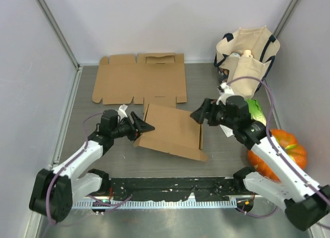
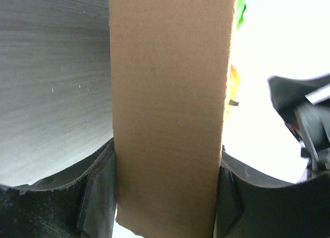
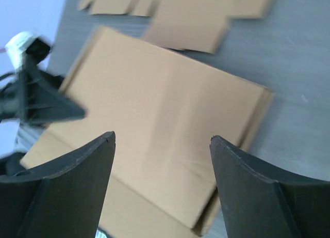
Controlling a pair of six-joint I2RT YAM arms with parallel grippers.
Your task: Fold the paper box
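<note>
Paper box [image 2: 167,93] fills left claw [image 2: 166,151] finger to finger; overhead hides this.

No lettering seems readable on the paper box [image 1: 172,130] or anything else.

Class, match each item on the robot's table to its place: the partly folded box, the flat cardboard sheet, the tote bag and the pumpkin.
Items:
1. partly folded box
2. flat cardboard sheet
3. tote bag
4. pumpkin

Places:
a. far right corner
b. centre
c. near right side
d. far side, lying flat

Pairs: 1-b; 2-d; 3-a; 4-c
</note>
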